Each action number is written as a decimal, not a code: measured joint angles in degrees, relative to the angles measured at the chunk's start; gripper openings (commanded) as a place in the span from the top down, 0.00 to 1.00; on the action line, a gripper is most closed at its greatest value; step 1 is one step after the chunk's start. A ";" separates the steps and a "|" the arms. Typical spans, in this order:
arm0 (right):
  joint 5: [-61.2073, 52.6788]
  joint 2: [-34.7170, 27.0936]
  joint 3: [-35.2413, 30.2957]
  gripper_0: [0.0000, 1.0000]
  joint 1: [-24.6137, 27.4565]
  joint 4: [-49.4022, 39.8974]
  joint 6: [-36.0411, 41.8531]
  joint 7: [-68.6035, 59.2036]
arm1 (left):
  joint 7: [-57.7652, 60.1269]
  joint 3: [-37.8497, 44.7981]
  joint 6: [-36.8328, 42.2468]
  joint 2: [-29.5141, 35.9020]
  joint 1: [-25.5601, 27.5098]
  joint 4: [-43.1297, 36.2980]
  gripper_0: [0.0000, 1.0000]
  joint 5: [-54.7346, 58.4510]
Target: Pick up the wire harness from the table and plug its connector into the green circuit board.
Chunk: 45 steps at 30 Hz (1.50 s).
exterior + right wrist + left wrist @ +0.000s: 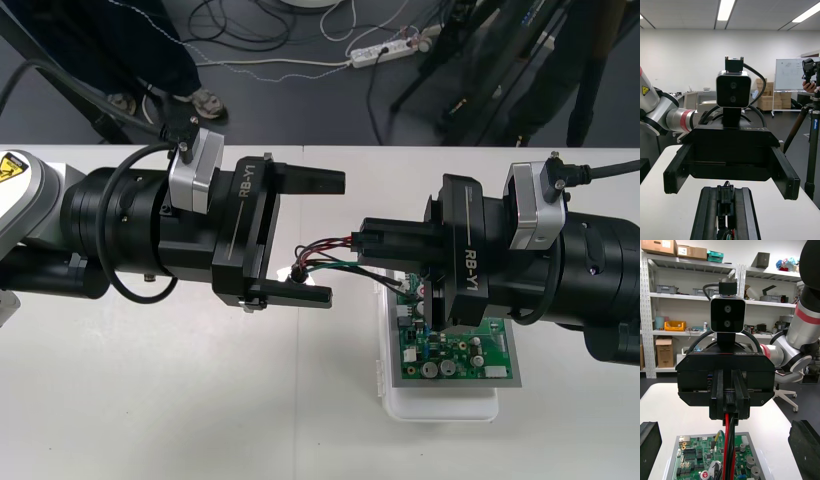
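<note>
Now my right jaws clench the plug (pixel 730 405) by the board (pixel 458 356); my left jaws stand wide, straddling the wires (pixel 322 252).

The wire harness (pixel 325 255) is held clear of the table. Its small black plug (pixel 731 405) is pinched in the right gripper (pixel 362 238), and red, black and green wires trail left. The green circuit board (pixel 460 350) lies flat on its white base (pixel 440 408), right of centre, just below the plug.

White power strip (pixel 385 50) and cables (pixel 240 28) lie on dark floor (pixel 300 105) beyond the light table (pixel 150 400)
</note>
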 measured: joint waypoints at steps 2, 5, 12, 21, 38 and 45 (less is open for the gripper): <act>0.00 0.01 0.00 1.00 0.00 0.00 0.00 0.00 | 0.00 0.00 0.00 -0.02 -0.08 0.00 0.00 0.00; 0.01 0.05 0.00 1.00 0.00 0.00 -0.03 0.00 | 0.00 0.00 0.00 -0.10 -0.14 0.00 0.00 0.00; 0.02 0.32 0.00 1.00 0.00 0.00 -0.04 0.00 | 0.00 -0.04 0.00 -0.24 -0.14 0.00 0.07 0.00; 0.02 0.42 0.00 1.00 0.00 0.00 -0.21 0.00 | 0.00 -0.24 0.01 -0.31 -0.14 0.00 0.59 0.04; 0.03 0.45 0.00 1.00 0.00 0.00 -0.43 0.00 | 0.00 -0.55 0.02 -0.65 -0.18 0.00 0.80 0.48; 0.04 0.45 0.00 1.00 0.00 0.00 -0.44 0.00 | 0.00 -0.55 0.02 -0.82 -0.19 0.00 0.83 0.55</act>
